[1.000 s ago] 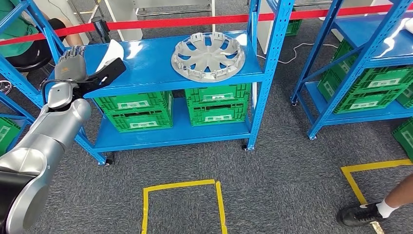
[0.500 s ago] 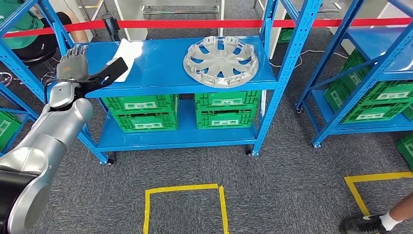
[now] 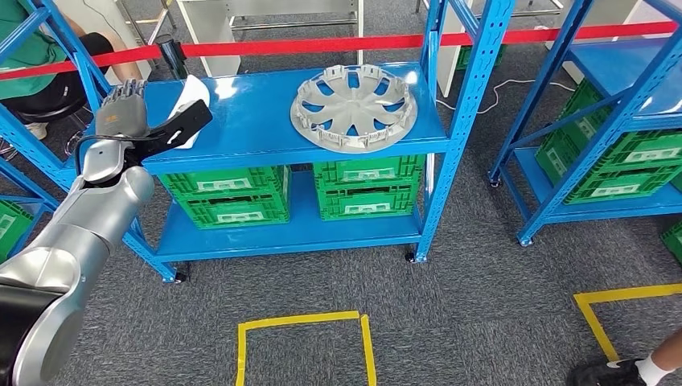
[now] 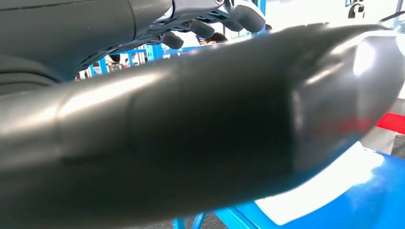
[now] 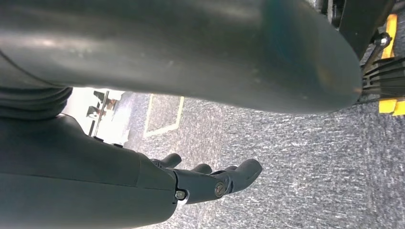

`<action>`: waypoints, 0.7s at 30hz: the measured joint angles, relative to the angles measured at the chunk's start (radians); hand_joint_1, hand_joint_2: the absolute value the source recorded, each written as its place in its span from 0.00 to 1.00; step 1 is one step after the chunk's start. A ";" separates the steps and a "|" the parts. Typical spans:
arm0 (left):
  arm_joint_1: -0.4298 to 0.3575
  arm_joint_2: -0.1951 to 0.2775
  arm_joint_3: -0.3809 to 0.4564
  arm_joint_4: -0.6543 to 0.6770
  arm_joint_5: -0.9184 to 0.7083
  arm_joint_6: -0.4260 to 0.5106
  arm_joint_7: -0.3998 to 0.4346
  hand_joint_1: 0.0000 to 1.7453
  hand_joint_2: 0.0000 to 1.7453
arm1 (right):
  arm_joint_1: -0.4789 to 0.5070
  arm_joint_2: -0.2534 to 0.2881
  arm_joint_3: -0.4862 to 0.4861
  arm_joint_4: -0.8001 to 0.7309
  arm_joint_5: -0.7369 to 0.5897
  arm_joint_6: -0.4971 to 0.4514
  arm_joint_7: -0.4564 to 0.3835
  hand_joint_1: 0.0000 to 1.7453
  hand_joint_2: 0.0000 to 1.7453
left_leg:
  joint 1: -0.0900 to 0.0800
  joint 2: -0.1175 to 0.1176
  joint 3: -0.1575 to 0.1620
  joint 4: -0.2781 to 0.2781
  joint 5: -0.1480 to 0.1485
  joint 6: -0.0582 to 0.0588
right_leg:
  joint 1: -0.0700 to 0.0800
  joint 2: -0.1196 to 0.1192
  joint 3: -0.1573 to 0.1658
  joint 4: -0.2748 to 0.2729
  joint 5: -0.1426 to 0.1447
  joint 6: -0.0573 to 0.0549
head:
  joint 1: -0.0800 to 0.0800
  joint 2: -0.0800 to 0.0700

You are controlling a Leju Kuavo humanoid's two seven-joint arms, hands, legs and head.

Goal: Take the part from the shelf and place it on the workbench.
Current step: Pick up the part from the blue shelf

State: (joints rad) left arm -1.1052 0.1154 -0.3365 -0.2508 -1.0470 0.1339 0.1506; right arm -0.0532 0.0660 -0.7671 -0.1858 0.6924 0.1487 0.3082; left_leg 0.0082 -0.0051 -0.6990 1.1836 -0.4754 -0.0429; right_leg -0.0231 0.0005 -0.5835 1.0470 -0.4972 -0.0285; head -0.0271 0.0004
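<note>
The part, a silver wheel cover [image 3: 354, 98], lies flat on the top board of the blue shelf [image 3: 257, 129], toward its right side. My left hand [image 3: 129, 119] is raised at the shelf's left end, well left of the wheel cover, with fingers up and the thumb stretched over the board above a white sheet [image 3: 193, 90]; it holds nothing. In the left wrist view the thumb [image 4: 191, 133] is close up, with the white sheet [image 4: 325, 186] beyond it. My right hand [image 5: 210, 183] hangs over the grey carpet with its fingers loosely apart and nothing in them.
Green crates [image 3: 297, 189] fill the shelf's lower level. A second blue shelf [image 3: 619, 104] with green crates stands at the right. A red barrier tape [image 3: 322, 42] runs behind. Yellow tape squares [image 3: 301, 322] mark the floor. A person's shoe [image 3: 603, 371] is bottom right; another person sits top left.
The whole picture has shifted a little as the camera moved. My left hand keeps its place at the shelf's left end, and the wheel cover has not moved on the shelf.
</note>
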 joint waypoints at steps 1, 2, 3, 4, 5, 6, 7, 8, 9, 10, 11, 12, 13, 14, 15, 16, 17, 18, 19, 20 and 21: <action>-0.002 0.000 0.000 0.000 0.000 0.000 0.000 0.00 0.00 | 0.000 0.000 0.000 0.000 0.000 -0.001 -0.001 0.00 0.00 | -0.002 0.001 0.030 -0.067 0.030 0.003 | 0.001 0.000 0.007 0.000 -0.006 0.005 | 0.000 0.000; -0.004 0.000 0.000 0.000 0.000 0.000 0.000 0.00 0.00 | -0.001 0.000 0.000 0.000 0.000 -0.002 -0.002 0.00 0.00 | -0.005 0.001 0.054 -0.117 0.046 0.008 | 0.002 0.000 0.011 -0.001 -0.011 0.010 | 0.000 0.000; -0.005 0.000 0.000 0.000 0.000 0.000 0.000 0.00 0.00 | -0.001 0.000 0.000 0.000 0.000 -0.003 -0.004 0.00 0.00 | -0.008 0.001 0.068 -0.143 0.048 0.013 | 0.002 0.000 0.014 -0.002 -0.014 0.016 | 0.000 0.000; -0.006 0.000 0.000 0.000 -0.001 0.000 0.000 0.00 0.00 | -0.002 0.000 0.000 0.000 0.000 -0.003 -0.005 0.00 0.00 | -0.011 0.000 0.072 -0.149 0.041 0.019 | 0.003 0.000 0.016 -0.005 -0.016 0.023 | 0.000 0.000; -0.006 0.000 0.000 0.000 -0.001 0.000 0.000 0.00 0.00 | -0.003 0.000 0.000 0.000 0.000 -0.003 -0.005 0.00 0.00 | -0.010 -0.002 0.074 -0.152 0.040 0.026 | 0.003 -0.001 0.019 -0.008 -0.017 0.029 | 0.000 0.000; -0.006 -0.001 0.000 -0.002 -0.001 0.000 0.000 0.00 0.00 | -0.003 0.000 0.000 0.000 0.000 -0.003 -0.004 0.00 0.00 | -0.008 -0.002 0.078 -0.157 0.039 0.033 | 0.003 -0.002 0.021 -0.008 -0.020 0.035 | 0.000 0.000; -0.007 -0.001 0.000 -0.003 -0.002 0.000 0.001 0.00 0.00 | -0.003 0.000 0.000 0.000 0.000 -0.004 -0.003 0.00 0.00 | -0.006 -0.003 0.084 -0.162 0.039 0.040 | 0.003 -0.002 0.017 0.005 -0.028 0.040 | 0.001 0.000; -0.009 -0.001 0.000 -0.004 -0.003 0.000 0.001 0.00 0.00 | -0.004 0.000 0.000 0.000 0.000 -0.004 -0.003 0.00 0.00 | -0.004 -0.003 0.090 -0.167 0.038 0.047 | 0.004 -0.002 0.000 0.039 -0.044 0.044 | 0.002 0.000; -0.010 -0.002 0.000 -0.005 -0.004 0.000 0.001 0.00 0.00 | -0.003 0.000 0.000 0.000 0.000 -0.004 -0.003 0.00 0.00 | -0.004 -0.002 0.095 -0.169 0.035 0.053 | 0.004 -0.002 -0.030 0.095 -0.067 0.045 | 0.004 0.000; -0.010 -0.003 0.000 -0.004 -0.005 0.000 0.001 0.00 0.00 | -0.003 0.000 0.000 0.000 0.000 -0.005 -0.003 0.00 0.00 | -0.005 -0.002 0.098 -0.169 0.032 0.058 | 0.005 -0.001 -0.071 0.164 -0.092 0.047 | 0.005 0.000; -0.009 -0.005 0.000 -0.003 -0.005 0.000 0.001 0.00 0.00 | -0.002 0.000 0.000 0.000 0.000 -0.005 -0.004 0.00 0.00 | -0.007 -0.003 0.100 -0.168 0.028 0.061 | 0.005 -0.001 -0.112 0.228 -0.109 0.048 | 0.005 0.000; -0.006 -0.006 0.000 -0.003 -0.005 -0.001 0.001 0.00 0.00 | -0.001 0.000 0.000 0.000 0.000 -0.005 -0.005 0.00 0.00 | -0.009 -0.004 0.103 -0.167 0.024 0.063 | 0.005 -0.001 -0.143 0.267 -0.110 0.048 | 0.005 0.000; -0.003 -0.007 0.000 -0.002 -0.007 -0.001 0.000 0.00 0.00 | 0.000 0.000 0.000 0.000 0.000 -0.005 -0.004 0.00 0.00 | -0.010 -0.006 0.107 -0.165 0.019 0.063 | 0.006 -0.001 -0.156 0.267 -0.090 0.047 | 0.005 0.000; -0.001 -0.008 0.000 -0.002 -0.008 -0.001 0.000 0.00 0.00 | 0.000 0.000 0.000 0.000 0.000 -0.005 -0.004 0.00 0.00 | -0.010 -0.007 0.112 -0.162 0.013 0.062 | 0.006 -0.001 -0.149 0.229 -0.053 0.046 | 0.005 0.000; -0.001 -0.009 0.000 -0.002 -0.010 -0.001 0.000 0.00 0.00 | 0.000 0.000 0.000 0.000 0.000 -0.005 -0.004 0.00 0.00 | -0.010 -0.008 0.117 -0.159 0.006 0.060 | 0.006 -0.001 -0.125 0.159 -0.007 0.043 | 0.005 0.000; -0.001 -0.009 0.000 -0.002 -0.011 -0.001 0.000 0.00 0.00 | 0.000 0.000 0.000 0.000 0.000 -0.005 -0.005 0.00 0.00 | -0.012 -0.009 0.121 -0.155 -0.002 0.055 | 0.007 -0.001 -0.098 0.092 0.025 0.040 | 0.005 0.000; -0.002 -0.010 0.000 -0.002 -0.012 -0.001 -0.001 0.00 0.00 | 0.000 0.000 0.000 0.000 0.000 -0.005 -0.006 0.00 0.00 | -0.014 -0.010 0.123 -0.152 -0.008 0.050 | 0.008 -0.001 -0.075 0.040 0.044 0.035 | 0.005 0.000; -0.002 -0.010 0.000 -0.002 -0.013 -0.001 -0.002 0.00 0.00 | -0.001 0.000 0.000 0.000 0.000 -0.005 -0.008 0.00 0.00 | -0.015 -0.011 0.124 -0.150 -0.013 0.045 | 0.009 -0.001 -0.061 0.010 0.049 0.031 | 0.005 0.000; -0.002 -0.010 0.000 -0.002 -0.014 -0.001 -0.003 0.00 0.00 | -0.001 0.000 0.000 0.000 0.000 -0.005 -0.010 0.00 0.00 | -0.016 -0.012 0.125 -0.151 -0.014 0.040 | 0.012 -0.001 -0.057 0.006 0.043 0.027 | 0.005 0.000; -0.002 -0.010 0.000 -0.002 -0.016 -0.001 -0.005 0.00 0.00 | -0.001 0.000 0.000 0.000 0.000 -0.005 -0.012 0.00 0.00 | -0.016 -0.013 0.126 -0.153 -0.016 0.035 | 0.012 -0.001 -0.055 0.003 0.044 0.021 | 0.005 0.000; -0.001 -0.010 0.000 -0.003 -0.017 -0.001 -0.006 0.00 0.00 | -0.001 0.000 0.000 0.000 0.001 -0.005 -0.012 0.00 0.00 | -0.015 -0.012 0.128 -0.154 -0.018 0.029 | 0.010 -0.001 -0.051 -0.001 0.043 0.016 | 0.005 0.000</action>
State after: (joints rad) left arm -1.1065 0.1051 -0.3365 -0.2537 -1.0639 0.1331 0.1451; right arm -0.0540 0.0661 -0.7671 -0.1858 0.6930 0.1436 0.2964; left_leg -0.0070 -0.0174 -0.5713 1.0291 -0.4932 -0.0140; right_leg -0.0127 -0.0004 -0.6343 1.0457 -0.4537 -0.0125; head -0.0221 0.0003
